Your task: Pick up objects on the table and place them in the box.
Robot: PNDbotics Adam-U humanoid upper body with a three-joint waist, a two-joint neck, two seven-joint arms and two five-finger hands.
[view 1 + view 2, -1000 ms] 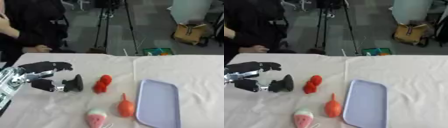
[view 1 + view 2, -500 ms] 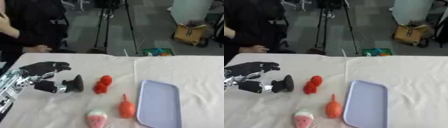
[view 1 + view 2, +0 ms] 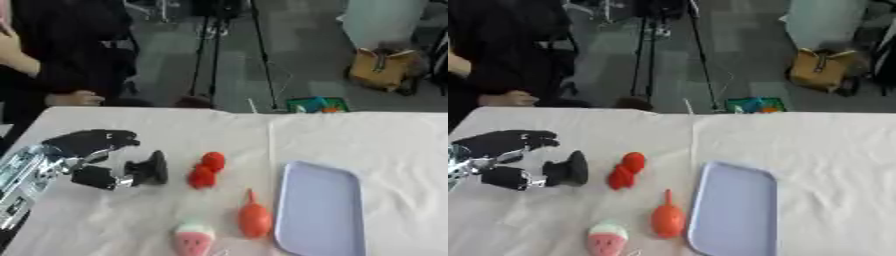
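Both views come from the 2 eyes of 1 head camera, looking down and forward over the table (image 3: pixel 376 135) to the floor beyond. They share nearly everything. The tray (image 3: pixel 321 210) sits lower right in the left eye view and nearer centre in the right eye view; the left hand (image 3: pixel 92 150) enters from the left edge.

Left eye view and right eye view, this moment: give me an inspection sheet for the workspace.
Surface: table, white cloth, wrinkled.
Job's things: black object, red object, orange object, pink and white object, all lying apart; lavender tray to their right, nothing in it.
Clutter: nothing seen.
Hands: left robot hand open over the table, left of the red object, holding nothing; right not in view.
Cables: nothing seen.
Surroundings: tripod, brown bag on the floor.
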